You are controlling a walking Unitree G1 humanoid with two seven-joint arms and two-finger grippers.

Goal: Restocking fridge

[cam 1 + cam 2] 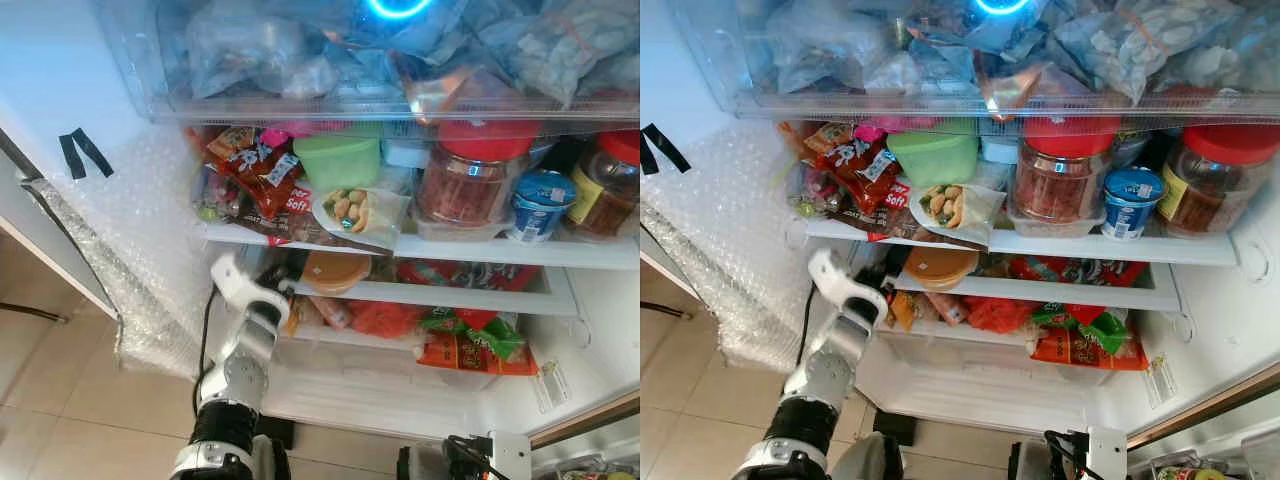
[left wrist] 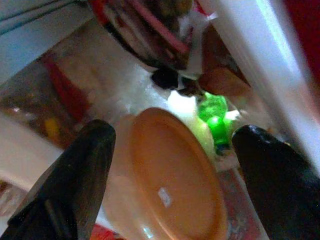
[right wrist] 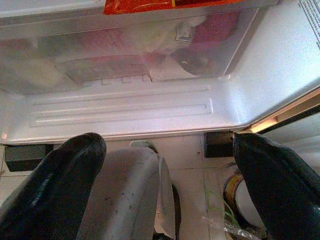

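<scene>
We see the orange-lidded container [image 1: 335,270] sitting at the left end of the fridge's middle shelf [image 1: 440,293], under the shelf with the wrapped sandwich [image 1: 355,210] and the red-lidded jar [image 1: 470,180]. In the left wrist view its round lid [image 2: 175,175] lies straight ahead between the two fingers [image 2: 75,175], which stand wide apart on either side with gaps showing, so we judge it not gripped. Our left gripper [image 1: 285,272] is at the container's left edge and about level with its front. Our right gripper [image 3: 165,190] hangs low before the fridge's bottom, fingers wide, holding nothing.
</scene>
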